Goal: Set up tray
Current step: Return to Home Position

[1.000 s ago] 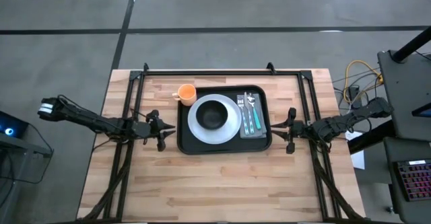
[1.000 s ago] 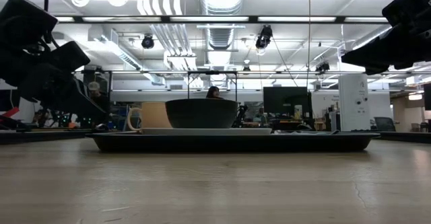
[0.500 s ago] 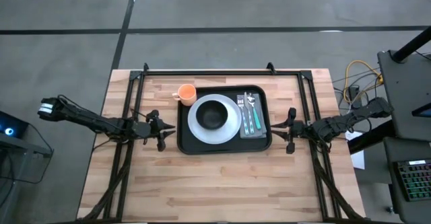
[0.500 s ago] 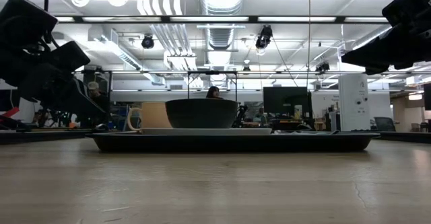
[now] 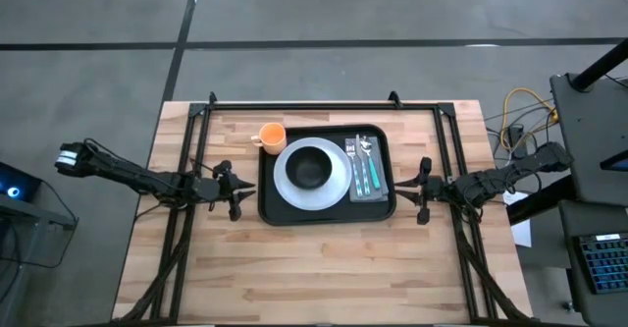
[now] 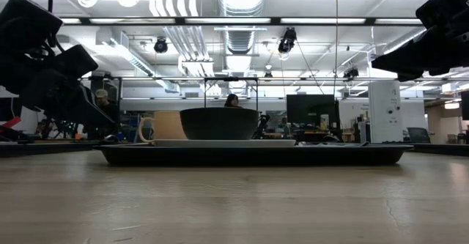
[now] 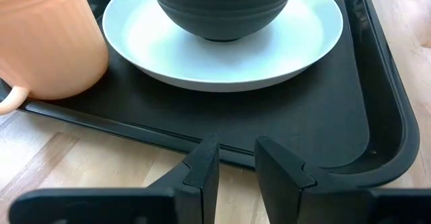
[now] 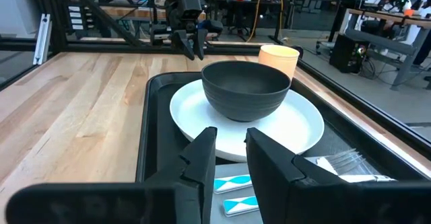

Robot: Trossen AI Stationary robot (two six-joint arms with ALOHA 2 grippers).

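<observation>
Tray [image 5: 324, 217]: judged stiff, heavy when loaded; short rims facing each tool are best gripped.
Left tool [image 5: 238, 187]: slightly spread, empty.
Right tool [image 5: 420, 191]: slightly spread, empty.

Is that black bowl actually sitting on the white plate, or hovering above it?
Touching. The left wrist view shows the black bowl resting directly on the white plate, with no gap under its base.
</observation>
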